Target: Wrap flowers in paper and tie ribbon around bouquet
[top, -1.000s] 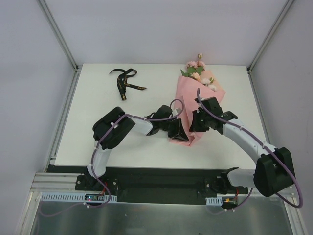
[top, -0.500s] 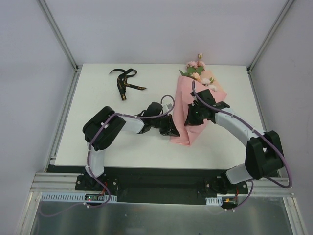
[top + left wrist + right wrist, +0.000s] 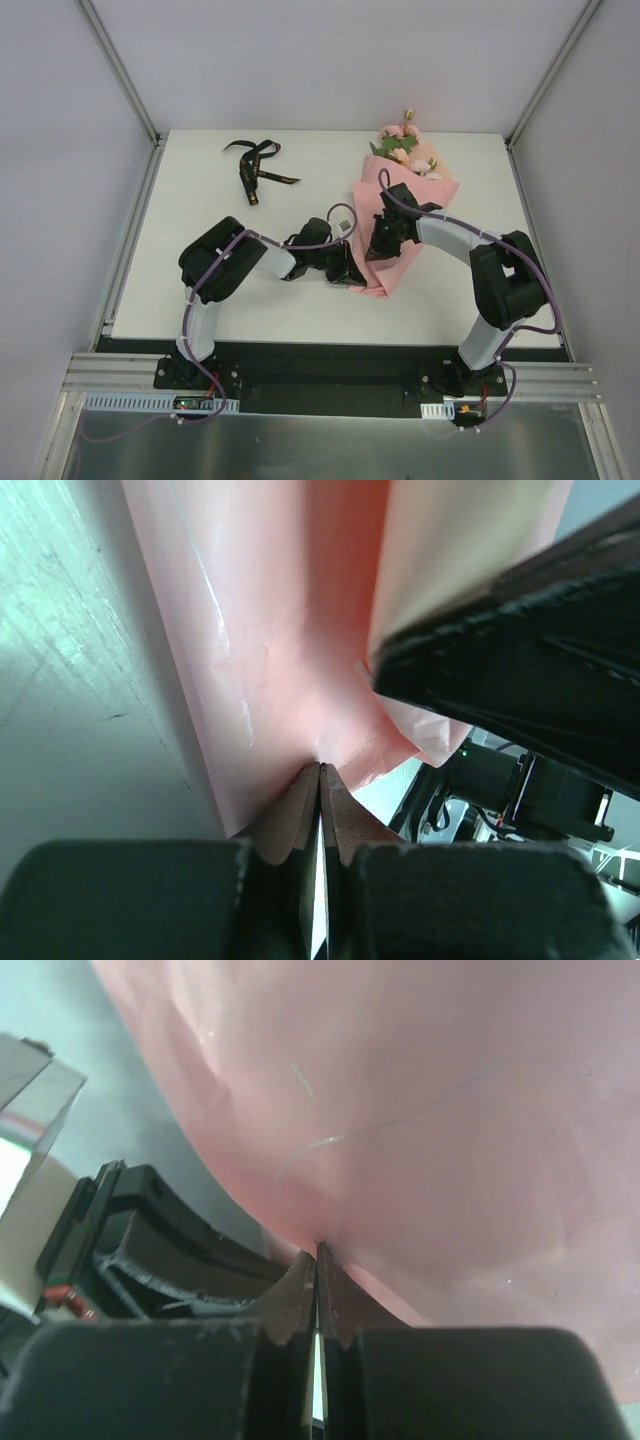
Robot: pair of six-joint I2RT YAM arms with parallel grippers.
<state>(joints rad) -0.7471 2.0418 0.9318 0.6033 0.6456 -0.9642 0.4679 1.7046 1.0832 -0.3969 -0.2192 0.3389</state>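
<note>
Left tool (image 3: 320, 778) and right tool (image 3: 318, 1258) each clench the paper (image 3: 368, 196), one on either side.

We see our right gripper (image 3: 318, 1260), jaws pinched together on the pink paper (image 3: 430, 1110) that fills the view. A black arm part (image 3: 150, 1245) sits lower left.
</note>
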